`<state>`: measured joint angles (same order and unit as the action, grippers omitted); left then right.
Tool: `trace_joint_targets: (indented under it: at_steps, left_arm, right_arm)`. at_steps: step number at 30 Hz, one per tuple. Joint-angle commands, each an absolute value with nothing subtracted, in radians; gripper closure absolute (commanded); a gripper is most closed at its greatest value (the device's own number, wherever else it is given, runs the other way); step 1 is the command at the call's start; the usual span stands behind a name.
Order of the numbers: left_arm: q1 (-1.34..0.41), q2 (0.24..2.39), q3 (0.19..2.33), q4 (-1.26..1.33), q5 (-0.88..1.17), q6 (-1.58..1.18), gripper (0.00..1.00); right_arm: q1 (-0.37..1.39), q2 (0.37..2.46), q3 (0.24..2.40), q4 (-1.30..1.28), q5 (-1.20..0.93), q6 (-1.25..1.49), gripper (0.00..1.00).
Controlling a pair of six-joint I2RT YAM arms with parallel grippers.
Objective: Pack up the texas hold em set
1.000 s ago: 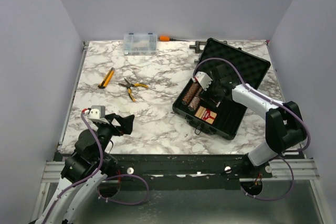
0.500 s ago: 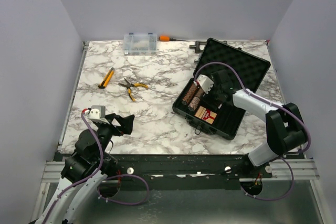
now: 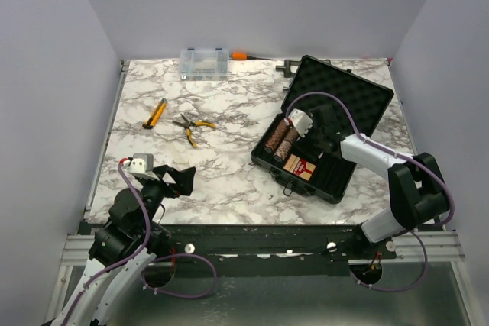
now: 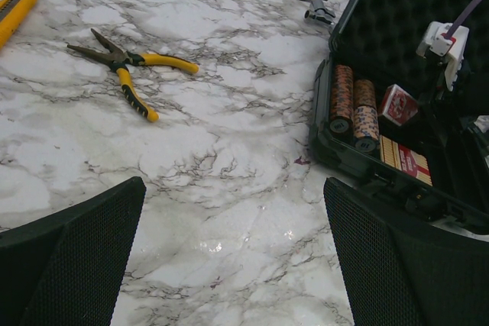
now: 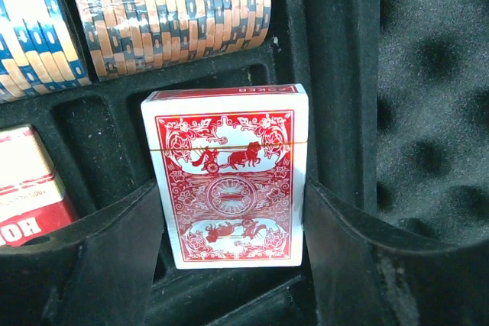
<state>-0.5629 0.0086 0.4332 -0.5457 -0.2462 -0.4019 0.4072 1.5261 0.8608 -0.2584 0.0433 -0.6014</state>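
My right gripper (image 5: pixel 233 200) is opening around a red-backed card deck (image 5: pixel 229 173) inside the open case (image 3: pixel 348 97).
I see two chip rolls (image 3: pixel 280 140) slotted beside it; a second deck (image 3: pixel 300 167) lies flat; left gripper (image 4: pixel 233 188) spread wide.

Middle of the surface (image 3: pixel 229 166) is wide open. The pliers (image 3: pixel 192 126) and a yellow cutter (image 3: pixel 155 113) clutter the left side, a clear box (image 3: pixel 204 62) sits at the far edge, and the open case (image 3: pixel 348 97) fills the right.
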Motion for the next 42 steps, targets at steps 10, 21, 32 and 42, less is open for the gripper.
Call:
trace_joint_targets:
  at_steps: [10,21,32,42]
  left_arm:
    - [-0.558,-0.058,0.422,-0.525,-0.244,-0.390,0.01]
    - [-0.558,-0.055,0.422,-0.521,-0.248,-0.385,0.02]
    - [-0.558,-0.082,0.420,-0.522,-0.267,-0.379,0.02]
    - [-0.558,-0.104,0.419,-0.522,-0.275,-0.376,0.02]
  right_arm:
    - [0.408,1.439,0.906,-0.287,-0.117,-0.524,0.14]
    - [0.406,1.417,0.944,-0.139,0.119,-0.203,0.14]
    - [0.374,1.507,1.056,-0.347,0.205,0.224,0.70]
    - [0.372,1.544,1.026,-0.376,0.249,0.414,0.99]
